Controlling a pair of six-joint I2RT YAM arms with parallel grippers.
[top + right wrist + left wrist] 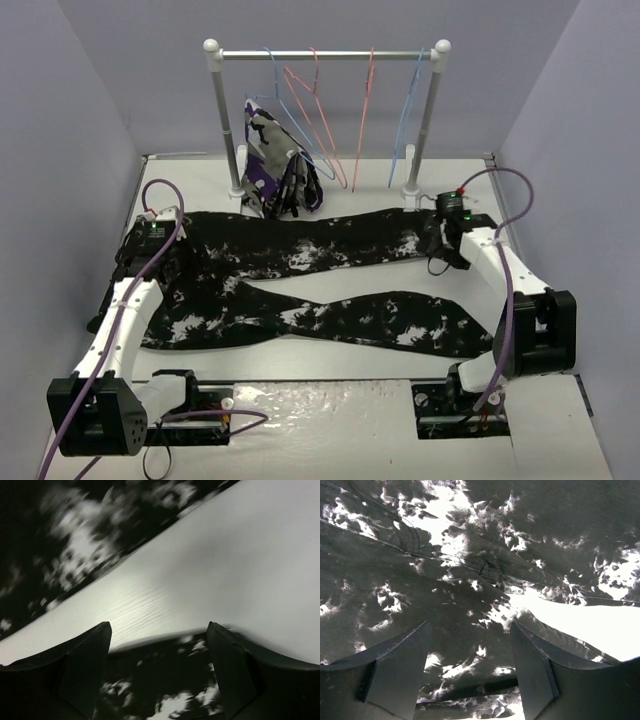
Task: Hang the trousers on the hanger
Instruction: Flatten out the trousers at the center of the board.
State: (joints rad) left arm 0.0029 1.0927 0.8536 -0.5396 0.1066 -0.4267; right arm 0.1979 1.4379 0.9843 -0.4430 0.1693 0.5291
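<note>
Beyond the trousers (pixel 300 290), overhead only: hanger (pixel 406 112)

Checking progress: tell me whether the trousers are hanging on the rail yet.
No, the trousers lie spread flat on the table.

Garment: black fabric trousers with white splotches (pixel 300 258), flat on white table (pixel 340 362), waist left, legs splayed right.
Hanger: thin light-blue wire hanger (pixel 409 112), hung on rail (pixel 340 54) behind.

Pale lilac walls (pixel 90 100), white table (pixel 330 362), metal rack (pixel 325 54)
</note>
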